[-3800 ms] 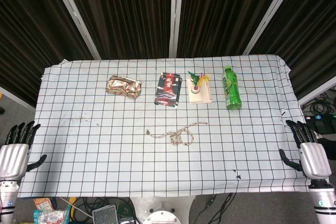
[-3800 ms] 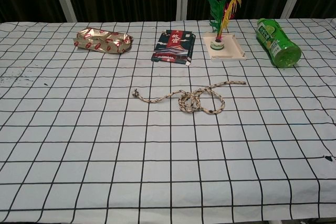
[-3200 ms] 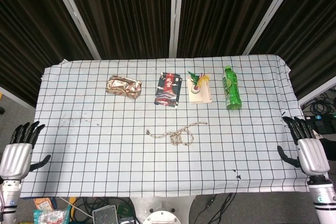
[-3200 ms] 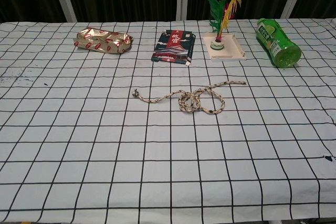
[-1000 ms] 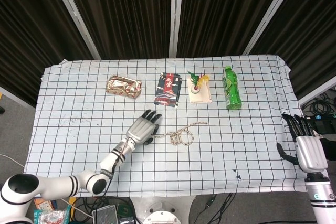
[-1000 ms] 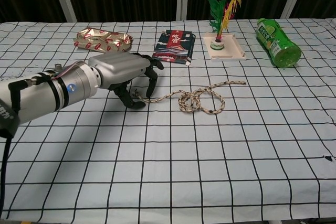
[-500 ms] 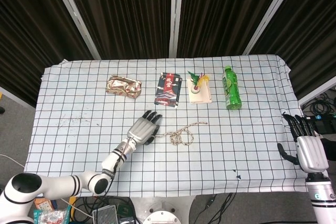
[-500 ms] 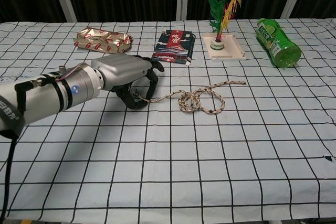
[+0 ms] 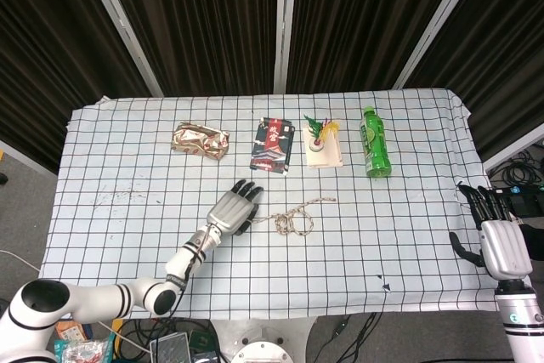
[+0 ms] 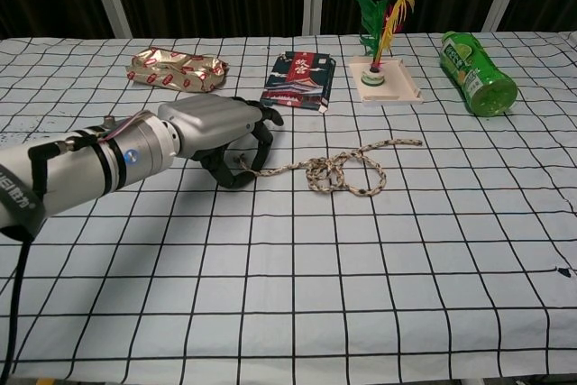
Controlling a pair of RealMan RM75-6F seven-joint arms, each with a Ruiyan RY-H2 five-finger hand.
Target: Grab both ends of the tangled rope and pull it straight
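Note:
The tan braided rope (image 9: 293, 220) (image 10: 343, 171) lies knotted in loops at the middle of the checked tablecloth (image 9: 127, 210). Its free right end (image 10: 415, 142) points to the right, in front of the white tray. My left hand (image 9: 234, 210) (image 10: 221, 132) is over the rope's left end. Thumb and fingers (image 10: 262, 144) curl around that end, and the end itself still shows inside them. My right hand (image 9: 501, 242) hovers off the table's right edge with its fingers straight and apart, holding nothing. It does not show in the chest view.
Along the far side lie a gold-and-red snack wrapper (image 9: 201, 139) (image 10: 176, 69), a dark printed packet (image 9: 272, 144) (image 10: 297, 79), a white tray with a feather shuttlecock (image 9: 323, 146) (image 10: 388, 78), and a green bottle on its side (image 9: 374, 142) (image 10: 478, 74).
My left arm came in from the left edge to the rope's left end, and its fingers have curled tighter around it. The rope's left stretch looks a little straighter. The right hand barely moved.

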